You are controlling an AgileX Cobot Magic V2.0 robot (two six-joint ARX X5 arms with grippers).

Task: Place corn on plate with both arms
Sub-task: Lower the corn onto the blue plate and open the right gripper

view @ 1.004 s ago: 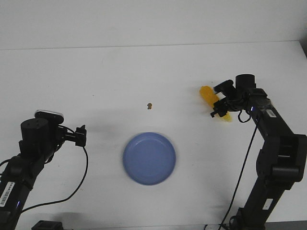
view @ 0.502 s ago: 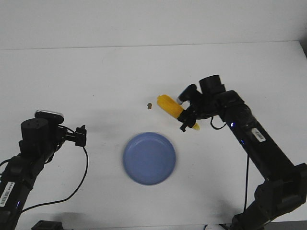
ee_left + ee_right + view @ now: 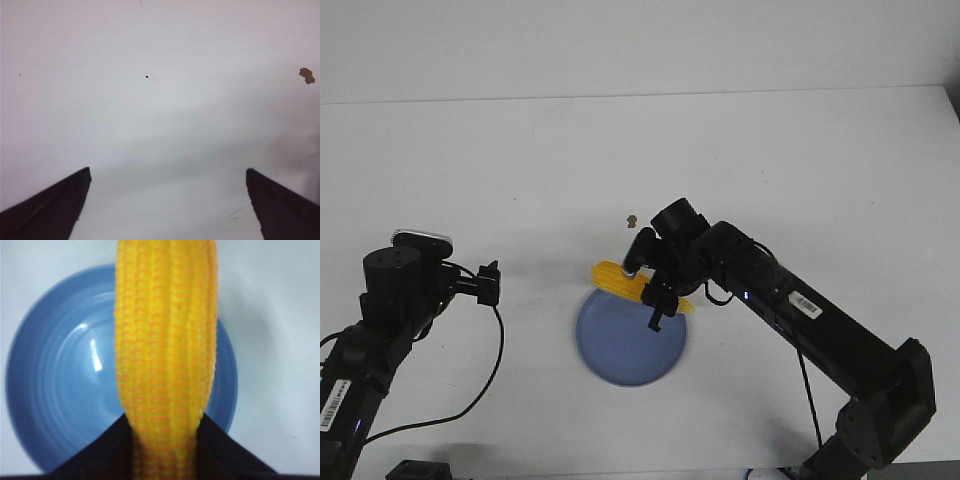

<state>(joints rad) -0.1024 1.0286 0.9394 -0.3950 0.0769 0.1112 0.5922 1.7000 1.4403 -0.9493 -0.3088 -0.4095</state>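
White tabletop fills the scene, bare apart from a small brown speck (image 3: 632, 220) beyond the plate (image 3: 620, 355), which sits near the middle. Reaching in from its side, the right gripper (image 3: 655, 290) pinches the corn (image 3: 617, 279) between its fingers, the cob lying roughly level over the plate's far rim. In the right wrist view the corn (image 3: 167, 350) runs straight out from the grip across the blue dish (image 3: 55, 375), and whether it touches the dish cannot be told. Off to the other side, well apart from the plate, the left gripper (image 3: 488, 283) hangs with its fingers (image 3: 50, 207) spread wide over empty table, holding nothing. The risk, as I judge it, is placement: the cob looks to sit over the plate's edge rather than its centre, so a release here could leave one end perched on the raised rim, from which the rounded cob might roll off onto the table. A release from too great a height could add a bounce.
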